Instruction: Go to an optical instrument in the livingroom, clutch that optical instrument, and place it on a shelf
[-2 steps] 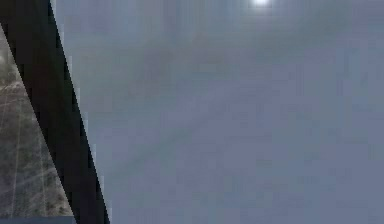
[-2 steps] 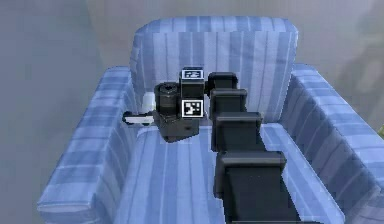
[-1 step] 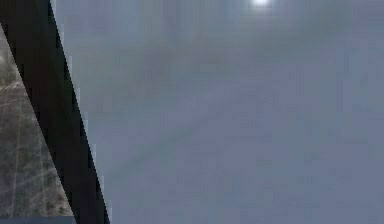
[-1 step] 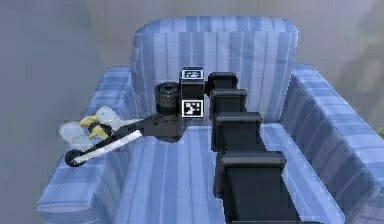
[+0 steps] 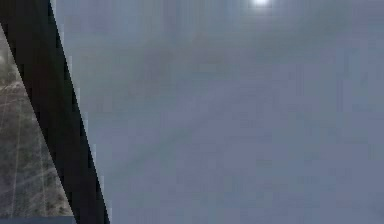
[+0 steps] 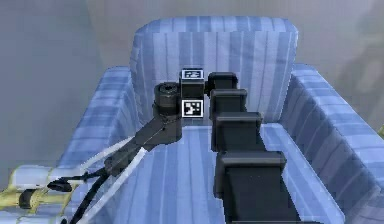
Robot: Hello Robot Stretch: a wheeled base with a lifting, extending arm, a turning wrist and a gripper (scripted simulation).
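One yellow-white blob [image 6: 28, 192], probably the optical instrument, sits at the arm side view's bottom left, by the fingers [image 6: 108, 159]. Can't tell their spread or if it's held. Confirm hold, then lift straight, clearing the striped armchair [image 6: 215, 45] beyond.

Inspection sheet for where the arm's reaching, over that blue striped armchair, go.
Surface: blue striped armchair, with the arm stretched over its seat.
Job's things: a small pale yellow thing at the arm side view's lower left, too small to tell whether it is the optical instrument.
Clutter: nothing seen.
Tool: the tool points toward the arm side view's lower left, near the pale thing; cannot tell whether it holds anything.
Cables: white and black ones along the arm, toward the arm side view's lower left.
Surroundings: grey wall behind the armchair; in the forward view, a grey-blue wall and a dark slanted bar.
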